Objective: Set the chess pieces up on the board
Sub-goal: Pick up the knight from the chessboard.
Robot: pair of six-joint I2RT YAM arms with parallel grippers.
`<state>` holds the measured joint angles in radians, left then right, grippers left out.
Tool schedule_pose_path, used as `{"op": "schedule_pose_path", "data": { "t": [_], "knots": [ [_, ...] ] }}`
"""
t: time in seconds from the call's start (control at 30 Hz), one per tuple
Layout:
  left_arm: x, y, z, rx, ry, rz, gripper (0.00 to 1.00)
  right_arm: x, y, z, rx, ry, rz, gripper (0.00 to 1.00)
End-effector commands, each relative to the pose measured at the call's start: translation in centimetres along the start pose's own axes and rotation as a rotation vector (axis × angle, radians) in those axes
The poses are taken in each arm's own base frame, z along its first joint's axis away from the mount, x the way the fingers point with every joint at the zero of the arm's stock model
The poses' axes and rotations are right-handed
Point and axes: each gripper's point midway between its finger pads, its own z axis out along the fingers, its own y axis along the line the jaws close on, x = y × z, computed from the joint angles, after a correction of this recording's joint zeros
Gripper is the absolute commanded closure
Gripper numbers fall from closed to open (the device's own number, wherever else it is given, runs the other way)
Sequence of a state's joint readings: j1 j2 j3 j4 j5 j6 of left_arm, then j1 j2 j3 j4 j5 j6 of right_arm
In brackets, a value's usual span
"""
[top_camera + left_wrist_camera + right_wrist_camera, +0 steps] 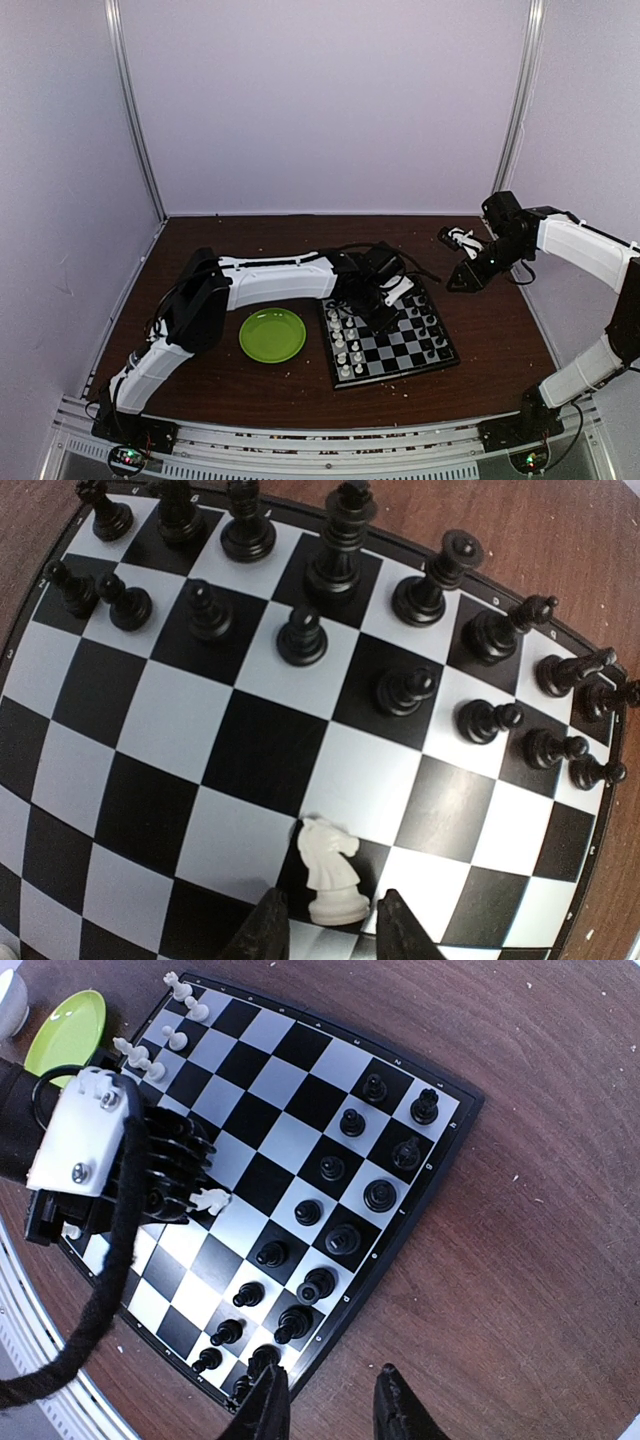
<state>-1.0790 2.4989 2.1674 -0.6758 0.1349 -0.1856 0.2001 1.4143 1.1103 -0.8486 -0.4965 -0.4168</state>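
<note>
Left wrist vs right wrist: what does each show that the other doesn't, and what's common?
Left wrist only: slim gaps between the left gripper fingers and the white knight, plus its horse-head shape up close. Right wrist only: the green plate, the other white pieces along the board's far side, and the right gripper, open near the board's corner. Both: the board, black pieces in two rows, the knight standing mid-board.

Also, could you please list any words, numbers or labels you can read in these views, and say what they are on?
None can be read with certainty.
Tiny pale marks on the black border of the board, perhaps coordinates: too small and blurred to read.
No other text shows.
</note>
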Motion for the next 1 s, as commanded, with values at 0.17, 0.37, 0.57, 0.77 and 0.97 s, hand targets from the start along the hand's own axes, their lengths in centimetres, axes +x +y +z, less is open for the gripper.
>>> {"op": "schedule_pose_path", "data": {
  "t": [0.17,0.37,0.57,0.77,0.97],
  "knots": [
    [-0.4,0.2,1.1,0.007,-0.022,0.004,0.75,-0.4,-0.2,-0.2,-0.003,-0.004,-0.005,0.70],
    [-0.3,0.3,1.1,0.001,-0.018,0.007,0.81,-0.5,-0.2,-0.2,-0.004,-0.005,-0.002,0.70],
    [-0.7,0.8,-0.5,-0.042,-0.033,0.018,0.86,-0.8,-0.2,-0.6,0.001,-0.019,0.007,0.70],
    [-3.4,1.3,-5.7,-0.113,-0.167,0.034,0.87,-2.5,0.9,-1.8,-0.074,-0.076,0.052,0.70],
    [-5.4,1.4,-10.7,-0.155,-0.316,0.018,0.87,-3.3,4.1,-1.3,-0.353,-0.016,0.140,0.68]
  ]
}}
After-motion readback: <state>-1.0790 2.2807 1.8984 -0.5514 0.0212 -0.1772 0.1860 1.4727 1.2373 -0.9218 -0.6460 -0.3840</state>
